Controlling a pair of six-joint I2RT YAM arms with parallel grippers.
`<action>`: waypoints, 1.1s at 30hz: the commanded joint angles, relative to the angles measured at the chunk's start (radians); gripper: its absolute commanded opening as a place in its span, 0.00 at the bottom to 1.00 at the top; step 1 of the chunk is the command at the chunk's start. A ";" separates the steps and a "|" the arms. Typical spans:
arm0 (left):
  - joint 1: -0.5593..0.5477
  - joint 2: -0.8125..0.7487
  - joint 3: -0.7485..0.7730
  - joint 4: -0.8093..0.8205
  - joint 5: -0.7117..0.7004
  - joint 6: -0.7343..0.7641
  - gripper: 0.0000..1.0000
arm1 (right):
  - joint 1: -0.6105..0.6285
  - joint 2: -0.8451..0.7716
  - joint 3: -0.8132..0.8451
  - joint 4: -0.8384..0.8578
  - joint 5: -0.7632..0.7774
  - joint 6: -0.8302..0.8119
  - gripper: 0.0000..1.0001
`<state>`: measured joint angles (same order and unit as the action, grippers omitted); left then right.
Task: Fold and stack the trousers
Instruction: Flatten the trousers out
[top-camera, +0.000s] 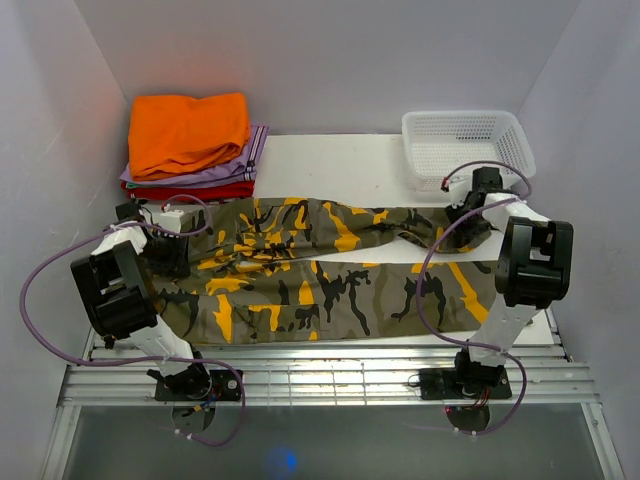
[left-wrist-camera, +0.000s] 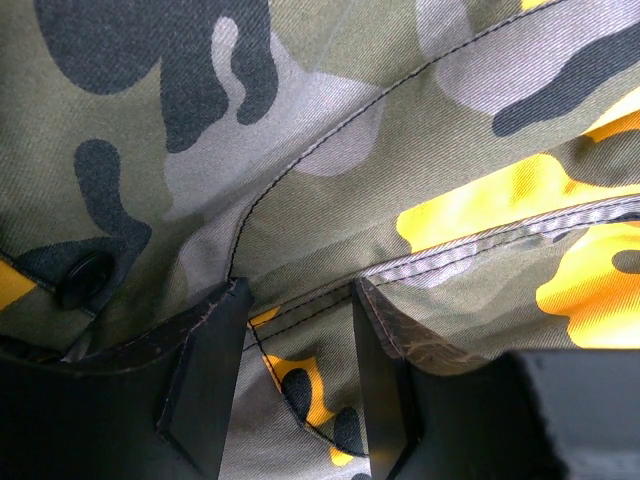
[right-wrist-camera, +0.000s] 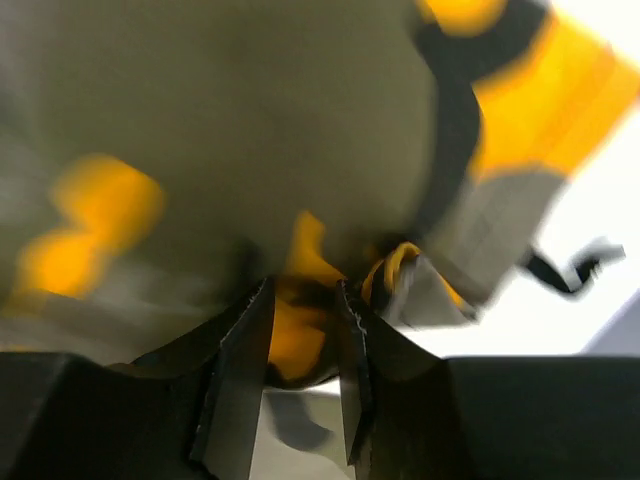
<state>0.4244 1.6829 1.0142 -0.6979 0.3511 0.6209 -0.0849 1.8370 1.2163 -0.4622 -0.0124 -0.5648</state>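
While both arms reach out over the table (top-camera: 330, 160), the trousers (top-camera: 330, 290) lie spread across it from one gripper to the other, with the waist end at the left gripper (left-wrist-camera: 300, 300) and the leg ends at the right gripper (right-wrist-camera: 303, 295). Seen from the left wrist, the left fingers (left-wrist-camera: 205, 360) stand about half apart and are pressed into the camouflage cloth. A stitched seam runs across just past their tips, and more cloth shows in the gap between them. No fabric lies over the inner face of either finger, but I cannot tell whether the jaws actually clamp a fold or only rest on it. A dark button (left-wrist-camera: 85, 278) sits on the cloth off to one side of this gripper, just beyond the fingertip there.

The right wrist view is blurred. It shows the right fingers (right-wrist-camera: 235, 370) close together with a bunched orange and olive fold of the trouser hem caught between them, touching both. From above, this gripper is at the end of the farther, rumpled leg, while the nearer leg lies flatter on the side toward the arm's base. Beyond the right gripper stands a white basket (top-camera: 415, 140). Beyond the left gripper is a folded orange garment (top-camera: 188, 130) on top of lilac and red clothes (top-camera: 240, 170), apart from the trousers
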 joint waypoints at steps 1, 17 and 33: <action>0.008 -0.019 -0.022 -0.002 -0.034 0.010 0.57 | -0.113 -0.065 -0.046 0.020 0.124 -0.144 0.36; -0.013 -0.250 0.118 -0.253 0.394 0.195 0.66 | -0.067 -0.160 0.146 -0.086 -0.199 -0.060 0.53; -0.835 -0.091 0.132 0.251 0.280 -0.256 0.57 | 0.054 0.050 -0.026 0.236 -0.063 0.006 0.41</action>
<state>-0.3019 1.5425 1.1381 -0.6132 0.6846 0.4911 -0.0280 1.8706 1.2076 -0.3370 -0.1383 -0.5575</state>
